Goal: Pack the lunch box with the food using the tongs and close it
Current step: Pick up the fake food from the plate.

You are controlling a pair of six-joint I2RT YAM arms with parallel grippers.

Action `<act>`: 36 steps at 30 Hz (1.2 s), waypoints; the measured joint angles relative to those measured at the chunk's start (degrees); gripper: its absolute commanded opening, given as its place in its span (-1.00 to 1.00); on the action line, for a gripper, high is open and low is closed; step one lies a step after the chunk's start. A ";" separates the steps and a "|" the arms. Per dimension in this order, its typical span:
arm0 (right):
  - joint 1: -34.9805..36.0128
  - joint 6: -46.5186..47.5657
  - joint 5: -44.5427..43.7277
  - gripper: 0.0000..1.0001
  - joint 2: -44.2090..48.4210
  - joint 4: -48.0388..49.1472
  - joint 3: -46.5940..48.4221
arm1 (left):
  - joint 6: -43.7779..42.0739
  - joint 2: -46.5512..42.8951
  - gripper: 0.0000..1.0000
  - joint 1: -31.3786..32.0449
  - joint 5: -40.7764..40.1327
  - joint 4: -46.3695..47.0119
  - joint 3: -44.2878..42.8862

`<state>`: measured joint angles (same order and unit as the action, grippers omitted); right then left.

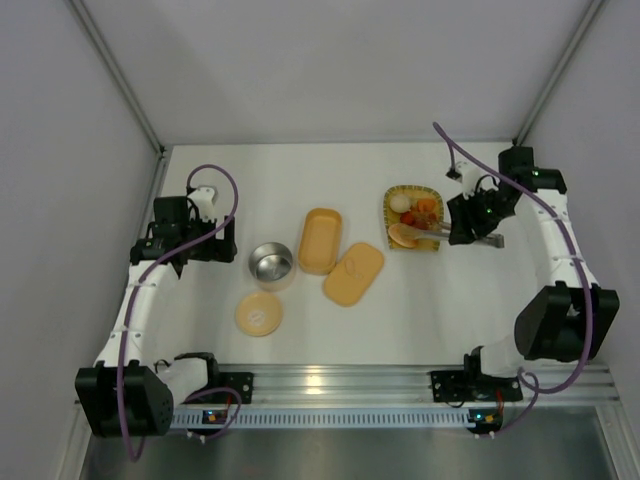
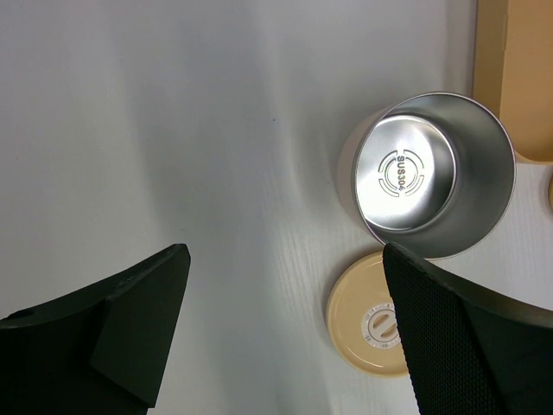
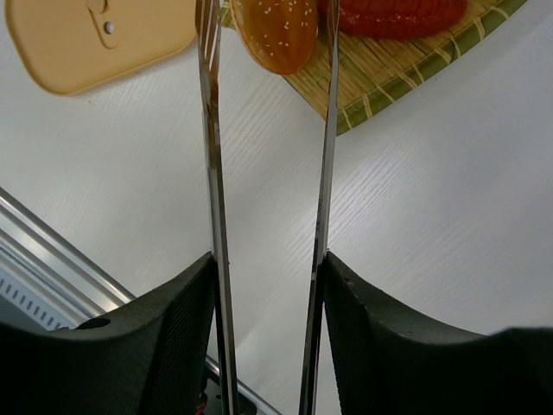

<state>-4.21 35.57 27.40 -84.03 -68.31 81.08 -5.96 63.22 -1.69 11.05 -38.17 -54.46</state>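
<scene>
Far left of the lunch box (image 1: 321, 240), the left gripper (image 2: 285, 294) gapes empty. Right of the box, the right gripper (image 3: 268, 268) clamps the tongs (image 3: 326, 173), arms half-spread astride a speckled orange piece (image 3: 275, 30) of food; tip contact seemingly absent. Squeezing off-centre could squirt it off the woven tray (image 3: 380, 78).

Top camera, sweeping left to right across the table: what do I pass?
In order: left gripper → steel tin → lunch box → flat lid → woven tray of food → right gripper, holding the tongs.
</scene>
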 measured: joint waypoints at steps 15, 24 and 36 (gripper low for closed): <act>0.00 -0.66 0.81 -0.24 -4.26 1.22 -0.02 | -0.04 0.00 0.96 0.02 -0.20 0.00 0.00; 0.09 0.48 1.88 -0.79 -4.39 0.87 -0.02 | -0.07 0.02 0.96 0.00 -0.20 0.00 0.00; 0.72 0.55 5.55 -1.00 -0.24 -2.05 3.74 | -0.02 0.02 0.96 0.02 -0.87 0.00 0.00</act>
<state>-3.49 36.12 32.95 -84.27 -70.37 84.82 -5.98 63.24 -1.67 10.17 -38.17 -54.46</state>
